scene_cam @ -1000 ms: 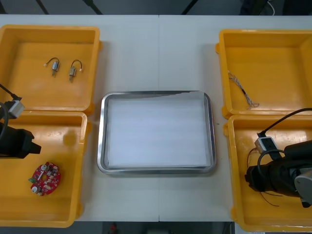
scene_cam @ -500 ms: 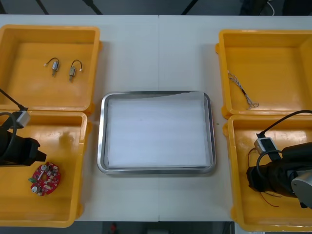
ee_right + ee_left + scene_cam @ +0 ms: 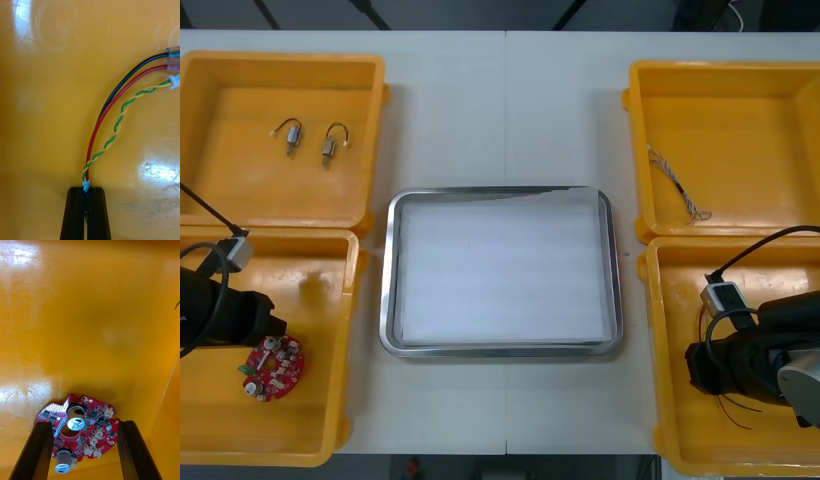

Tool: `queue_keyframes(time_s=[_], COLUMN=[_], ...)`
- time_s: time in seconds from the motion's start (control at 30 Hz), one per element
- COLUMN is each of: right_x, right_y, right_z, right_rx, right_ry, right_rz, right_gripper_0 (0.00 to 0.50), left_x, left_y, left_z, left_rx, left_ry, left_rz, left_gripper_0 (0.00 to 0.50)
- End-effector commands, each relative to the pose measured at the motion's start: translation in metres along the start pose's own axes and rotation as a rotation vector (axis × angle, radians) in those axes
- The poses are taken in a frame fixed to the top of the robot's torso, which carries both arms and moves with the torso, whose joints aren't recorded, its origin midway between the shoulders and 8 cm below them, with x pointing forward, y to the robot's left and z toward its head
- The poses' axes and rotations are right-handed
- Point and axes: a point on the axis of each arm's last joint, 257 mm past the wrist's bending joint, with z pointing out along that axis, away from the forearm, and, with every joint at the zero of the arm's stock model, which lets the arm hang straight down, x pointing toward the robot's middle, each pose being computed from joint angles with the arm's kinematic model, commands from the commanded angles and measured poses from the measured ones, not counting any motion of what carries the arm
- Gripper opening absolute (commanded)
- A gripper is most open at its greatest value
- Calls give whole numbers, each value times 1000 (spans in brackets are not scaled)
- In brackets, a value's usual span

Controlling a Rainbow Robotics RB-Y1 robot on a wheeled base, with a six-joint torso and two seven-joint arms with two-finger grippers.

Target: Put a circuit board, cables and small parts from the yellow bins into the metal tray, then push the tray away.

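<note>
Pick-up is being worked on both sides. The circuit board [image 3: 272, 366], parts-side up in the near left yellow bin [image 3: 310, 425], is being straddled by the spread left hand [image 3: 84, 425]: closing is needed next. The cables [image 3: 119, 120] are being pinched partway along by the right hand [image 3: 87, 189] in the near right bin [image 3: 670, 300], their length running out from that hand, then curving aside.

Black arms [image 3: 225, 318], looping black wiring [image 3: 770, 240], grey plugs [image 3: 721, 296], flat black fingers [image 3: 37, 450].

This is an electronics lab or workshop. A plain white worktop [image 3: 505, 110] carries square yellow plastic bins [image 3: 280, 62] of parts either side of a shiny rectangular metal tray [image 3: 388, 280].
</note>
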Motion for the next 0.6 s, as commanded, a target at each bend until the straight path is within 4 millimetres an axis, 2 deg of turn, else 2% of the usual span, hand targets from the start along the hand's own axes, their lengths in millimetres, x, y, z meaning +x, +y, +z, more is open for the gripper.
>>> queue_keyframes(time_s=[0.03, 0.37, 0.6], right_x=[-6, -23, -31], right_y=[0, -4, -6], right_z=[-27, -88, -120], right_rx=[26, 43, 34], right_ry=[2, 21, 34], right_rz=[-103, -143, -156], right_gripper_0=[0, 0, 0], left_x=[7, 17, 23], left_y=[7, 14, 19], left_z=[7, 15, 18], left_rx=[-22, -49, -59], left_ry=[0, 6, 10], left_rz=[96, 122, 125], left_gripper_0=[500, 500, 500])
